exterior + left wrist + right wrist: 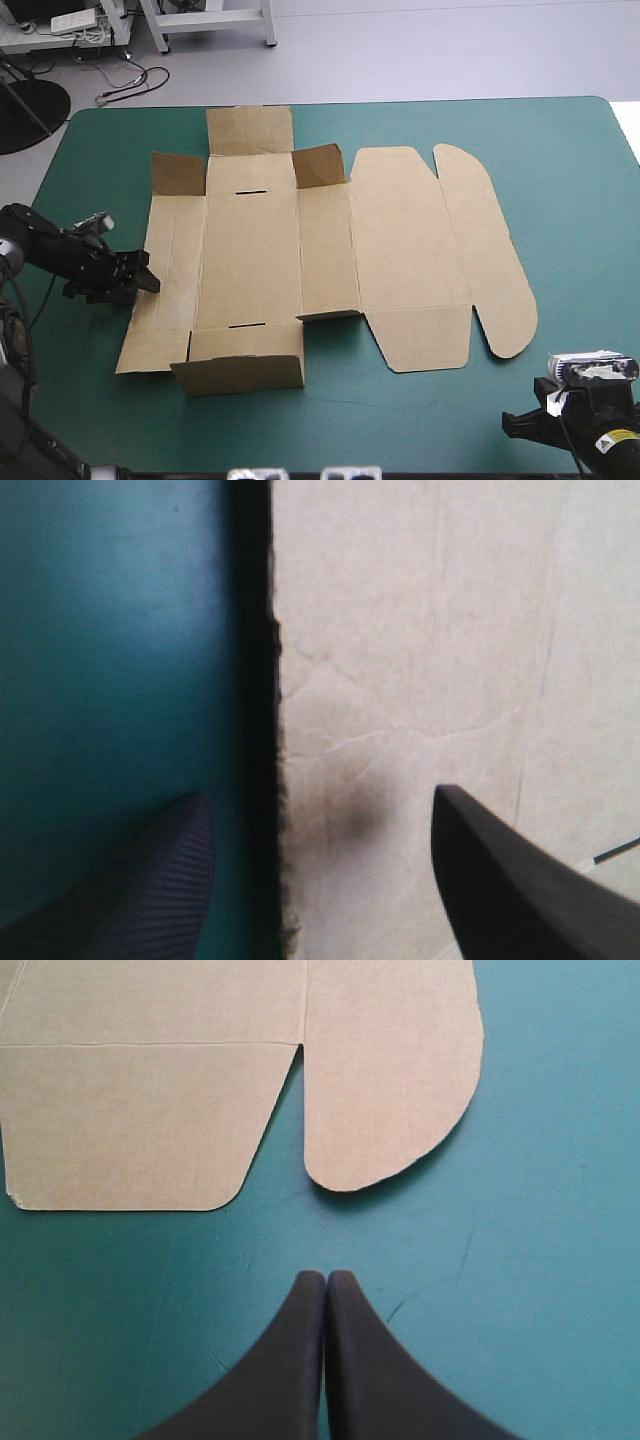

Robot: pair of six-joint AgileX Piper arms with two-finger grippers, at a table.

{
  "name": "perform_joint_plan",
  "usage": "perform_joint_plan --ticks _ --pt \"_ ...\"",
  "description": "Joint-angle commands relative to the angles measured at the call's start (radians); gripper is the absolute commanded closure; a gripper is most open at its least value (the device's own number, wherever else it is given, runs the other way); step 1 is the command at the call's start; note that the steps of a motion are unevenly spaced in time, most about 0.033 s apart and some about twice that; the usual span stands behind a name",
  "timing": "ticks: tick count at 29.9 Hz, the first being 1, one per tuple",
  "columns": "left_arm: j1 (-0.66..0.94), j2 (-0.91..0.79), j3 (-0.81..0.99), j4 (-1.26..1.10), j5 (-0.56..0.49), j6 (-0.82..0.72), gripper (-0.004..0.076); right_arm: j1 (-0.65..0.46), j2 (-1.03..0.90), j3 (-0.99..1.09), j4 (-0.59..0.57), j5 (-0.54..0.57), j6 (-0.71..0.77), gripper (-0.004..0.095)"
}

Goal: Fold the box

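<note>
High view: the box [300, 260] lies mostly flat on the counter [580, 200], long axis left to right. The left jaws stand wide astride its left edge, perhaps touching it. The right jaws, pressed together, hang apart off its near right corner.

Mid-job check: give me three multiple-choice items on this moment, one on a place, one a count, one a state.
1. Where is the left gripper?
A) at the left edge of the box
B) over the rounded flap
C) off the table
2. How many narrow slots show in the box in the high view?
A) one
B) two
C) four
3. The right gripper is:
A) open
B) shut on the box
C) shut, clear of the box

Answers: 1 A, it has a finger on either side of that edge. 2 B, there is one slot at the far side and one at the near side. 3 C, it forms a pointed arch over bare teal-green cover.
</note>
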Motion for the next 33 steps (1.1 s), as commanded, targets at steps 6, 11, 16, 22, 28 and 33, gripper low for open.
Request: perform_joint_plan --ticks 6,11,16,22,28,33 --pt "-0.006 -0.026 0.054 -0.164 0.052 0.048 0.0298 0.001 0.010 -0.027 0.012 -0.055 -0.003 0.0923" --pt "-0.006 -0.026 0.167 -0.276 0.012 0.136 0.0300 0.001 0.010 -0.027 0.012 -0.055 -0.003 0.0923" --pt "-0.006 -0.026 0.238 -0.295 -0.017 0.174 0.0311 0.001 0.010 -0.027 0.012 -0.055 -0.003 0.0923" --pt "-0.006 -0.026 0.241 -0.330 -0.055 0.185 0.0553 0.001 0.010 -0.027 0.012 -0.055 -0.003 0.0923" --pt "-0.013 -0.026 0.169 -0.368 -0.033 0.214 0.0733 0.001 0.010 -0.027 0.012 -0.055 -0.003 0.0923" --pt "-0.088 -0.063 -0.050 -0.197 0.073 0.187 0.0733 0.001 0.010 -0.027 0.012 -0.055 -0.003 0.0923"
